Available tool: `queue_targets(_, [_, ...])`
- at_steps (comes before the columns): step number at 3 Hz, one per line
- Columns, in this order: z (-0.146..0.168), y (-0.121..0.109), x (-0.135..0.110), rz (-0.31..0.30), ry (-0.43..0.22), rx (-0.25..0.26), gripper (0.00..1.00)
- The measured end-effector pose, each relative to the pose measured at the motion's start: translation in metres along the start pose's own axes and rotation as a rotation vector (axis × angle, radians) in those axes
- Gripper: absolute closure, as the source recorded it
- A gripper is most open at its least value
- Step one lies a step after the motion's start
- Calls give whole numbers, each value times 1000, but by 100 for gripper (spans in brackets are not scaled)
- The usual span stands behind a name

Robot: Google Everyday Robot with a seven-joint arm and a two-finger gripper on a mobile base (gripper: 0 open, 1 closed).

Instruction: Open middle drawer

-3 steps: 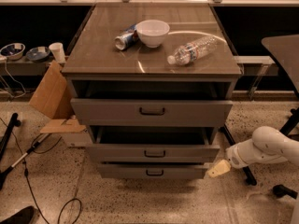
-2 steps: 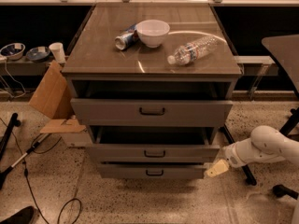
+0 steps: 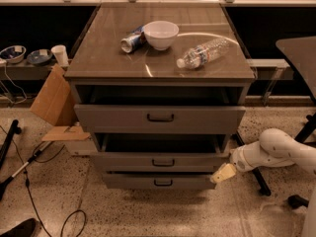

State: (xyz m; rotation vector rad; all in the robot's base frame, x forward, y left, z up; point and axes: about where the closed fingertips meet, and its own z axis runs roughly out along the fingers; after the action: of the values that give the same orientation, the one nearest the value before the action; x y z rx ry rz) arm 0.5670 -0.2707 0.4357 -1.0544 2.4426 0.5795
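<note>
A grey drawer cabinet (image 3: 84, 90) stands on a speckled floor (image 3: 148, 211); its glossy worktop (image 3: 108, 58) carries a white bowl (image 3: 160, 33), a can (image 3: 132, 41) lying on its side and touching the bowl's left, and a clear plastic bottle (image 3: 205, 52) lying on its side to the right, apart from the bowl.

The middle drawer (image 3: 123, 161) is the second of three fronts, below the taller top drawer (image 3: 108, 117) and above the bottom drawer (image 3: 128, 181); it stands pulled out, with a dark opening showing above its low panel; its small dark handle (image 3: 163, 162) sits at the centre; the top drawer is also pulled out.

The white arm (image 3: 274, 152) reaches in low from the right; the claw (image 3: 223, 173) is a pale tip just beside the right end of the middle drawer's front, at the height of the seam with the bottom drawer; whether it touches the panel cannot be told, but the claw is wide apart.

At the left a piece of cardboard (image 3: 52, 100) leans against the cabinet; a white cup (image 3: 60, 55) stands on a low ledge behind it; cables (image 3: 29, 162) trail over the floor.
</note>
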Motion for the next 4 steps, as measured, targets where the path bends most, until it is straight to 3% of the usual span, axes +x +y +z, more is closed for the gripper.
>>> queue_targets(1, [4, -1, -4, -8, -1, -7, 19])
queue_targets(4, [0, -6, -1, -15, 2, -12, 89])
